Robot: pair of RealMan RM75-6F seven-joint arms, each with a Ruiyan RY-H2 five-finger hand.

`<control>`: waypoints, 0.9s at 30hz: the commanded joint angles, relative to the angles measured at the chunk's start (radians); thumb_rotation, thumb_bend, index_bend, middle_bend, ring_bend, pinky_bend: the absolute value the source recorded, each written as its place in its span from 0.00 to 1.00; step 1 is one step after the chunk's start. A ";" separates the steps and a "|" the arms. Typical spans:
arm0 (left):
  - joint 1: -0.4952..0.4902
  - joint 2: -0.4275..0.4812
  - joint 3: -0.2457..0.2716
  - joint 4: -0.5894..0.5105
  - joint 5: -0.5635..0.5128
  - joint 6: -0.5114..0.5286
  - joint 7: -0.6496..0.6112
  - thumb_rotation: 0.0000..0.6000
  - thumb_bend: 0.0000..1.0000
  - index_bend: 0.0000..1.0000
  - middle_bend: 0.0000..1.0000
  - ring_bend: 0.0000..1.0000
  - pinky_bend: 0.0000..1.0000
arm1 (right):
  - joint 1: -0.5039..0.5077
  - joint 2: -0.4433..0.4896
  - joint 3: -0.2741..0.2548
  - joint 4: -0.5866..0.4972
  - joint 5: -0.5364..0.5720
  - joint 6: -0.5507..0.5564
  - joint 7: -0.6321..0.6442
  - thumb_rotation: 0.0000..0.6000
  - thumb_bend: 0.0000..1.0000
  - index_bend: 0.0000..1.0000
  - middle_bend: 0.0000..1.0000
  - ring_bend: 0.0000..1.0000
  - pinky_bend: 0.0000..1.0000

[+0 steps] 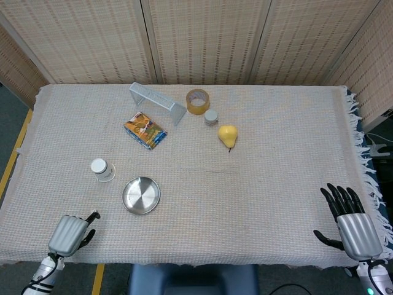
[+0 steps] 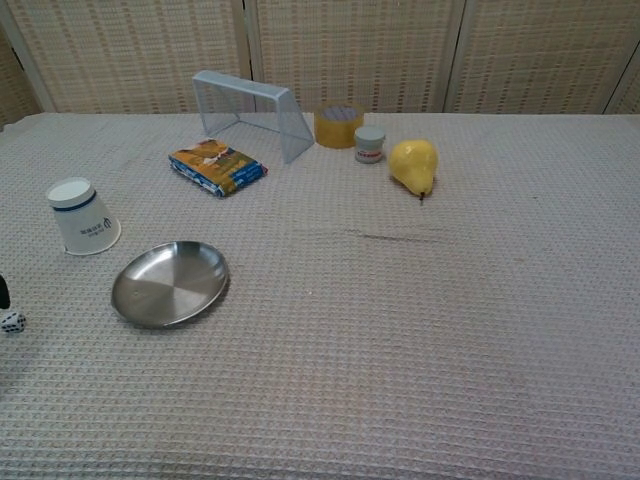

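My left hand hovers over the front left corner of the table, its back facing up and its dark fingers tipped downward, mostly hidden. One fingertip shows at the left edge of the chest view, just above a small white die that lies on the cloth. Nothing is in this hand. My right hand hovers at the front right edge with its fingers spread, holding nothing. A steel plate and an upturned paper cup stand nearest the left hand.
Further back lie a colourful snack packet, a clear wire-frame stand, a tape roll, a small jar and a yellow pear. The woven cloth has a fringed right edge.
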 commanded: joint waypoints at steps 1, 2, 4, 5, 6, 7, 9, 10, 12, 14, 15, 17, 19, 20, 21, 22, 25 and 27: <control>-0.018 -0.037 -0.014 0.048 -0.031 -0.030 -0.008 1.00 0.36 0.44 1.00 1.00 1.00 | 0.004 -0.003 0.005 -0.003 0.019 -0.014 -0.013 0.84 0.08 0.00 0.00 0.00 0.00; -0.023 -0.045 -0.017 0.062 -0.042 -0.041 -0.008 1.00 0.36 0.44 1.00 1.00 1.00 | 0.005 -0.004 0.007 -0.004 0.026 -0.019 -0.016 0.84 0.08 0.00 0.00 0.00 0.00; -0.031 -0.055 -0.020 0.082 -0.055 -0.057 -0.009 1.00 0.36 0.44 1.00 1.00 1.00 | 0.008 -0.006 0.009 -0.003 0.033 -0.025 -0.020 0.84 0.08 0.00 0.00 0.00 0.00; -0.036 -0.062 -0.022 0.093 -0.064 -0.067 -0.012 1.00 0.36 0.44 1.00 1.00 1.00 | 0.009 -0.007 0.011 -0.003 0.037 -0.028 -0.022 0.84 0.08 0.00 0.00 0.00 0.00; -0.040 -0.068 -0.024 0.102 -0.070 -0.075 -0.016 1.00 0.36 0.44 1.00 1.00 1.00 | 0.010 -0.007 0.011 -0.003 0.039 -0.029 -0.023 0.84 0.08 0.00 0.00 0.00 0.00; -0.043 -0.073 -0.027 0.111 -0.077 -0.080 -0.019 1.00 0.36 0.44 1.00 1.00 1.00 | 0.010 -0.008 0.012 -0.003 0.042 -0.031 -0.024 0.84 0.08 0.00 0.00 0.00 0.00; -0.049 -0.087 -0.034 0.133 -0.085 -0.080 -0.028 1.00 0.36 0.43 1.00 1.00 1.00 | 0.012 -0.009 0.014 -0.003 0.050 -0.035 -0.026 0.84 0.08 0.00 0.00 0.00 0.00; -0.051 -0.093 -0.036 0.142 -0.088 -0.079 -0.031 1.00 0.36 0.42 1.00 1.00 1.00 | 0.012 -0.009 0.015 -0.003 0.052 -0.036 -0.027 0.84 0.08 0.00 0.00 0.00 0.00; -0.055 -0.105 -0.041 0.161 -0.096 -0.078 -0.036 1.00 0.36 0.40 1.00 1.00 1.00 | 0.013 -0.010 0.017 -0.003 0.058 -0.039 -0.029 0.84 0.08 0.00 0.00 0.00 0.00; -0.060 -0.115 -0.045 0.177 -0.109 -0.088 -0.036 1.00 0.37 0.39 1.00 1.00 1.00 | 0.015 -0.010 0.018 -0.003 0.063 -0.043 -0.030 0.84 0.08 0.00 0.00 0.00 0.00; -0.063 -0.118 -0.047 0.183 -0.113 -0.091 -0.037 1.00 0.37 0.39 1.00 1.00 1.00 | 0.016 -0.011 0.018 -0.002 0.066 -0.046 -0.031 0.84 0.08 0.00 0.00 0.00 0.00; -0.069 -0.128 -0.052 0.201 -0.122 -0.095 -0.036 1.00 0.37 0.39 1.00 1.00 1.00 | 0.017 -0.011 0.020 -0.003 0.073 -0.051 -0.034 0.84 0.08 0.00 0.00 0.00 0.00; -0.074 -0.136 -0.056 0.215 -0.126 -0.094 -0.036 1.00 0.37 0.39 1.00 1.00 1.00 | 0.019 -0.011 0.021 -0.004 0.078 -0.054 -0.035 0.84 0.08 0.00 0.00 0.00 0.00; -0.077 -0.140 -0.057 0.223 -0.130 -0.097 -0.039 1.00 0.37 0.39 1.00 1.00 1.00 | 0.019 -0.011 0.022 -0.004 0.080 -0.054 -0.037 0.84 0.08 0.00 0.00 0.00 0.00; -0.079 -0.142 -0.057 0.228 -0.134 -0.102 -0.040 1.00 0.37 0.39 1.00 1.00 1.00 | 0.019 -0.011 0.022 -0.004 0.082 -0.054 -0.037 0.84 0.08 0.00 0.00 0.00 0.00; -0.081 -0.144 -0.058 0.233 -0.138 -0.106 -0.040 1.00 0.37 0.39 1.00 1.00 1.00 | 0.019 -0.012 0.023 -0.004 0.082 -0.054 -0.037 0.84 0.08 0.00 0.00 0.00 0.00; -0.088 -0.149 -0.058 0.244 -0.152 -0.122 -0.038 1.00 0.37 0.40 1.00 1.00 1.00 | 0.020 -0.012 0.024 -0.004 0.085 -0.053 -0.038 0.84 0.08 0.00 0.00 0.00 0.00; -0.090 -0.153 -0.058 0.251 -0.159 -0.125 -0.037 1.00 0.37 0.40 1.00 1.00 1.00 | 0.020 -0.011 0.024 -0.004 0.087 -0.053 -0.038 0.84 0.08 0.00 0.00 0.00 0.00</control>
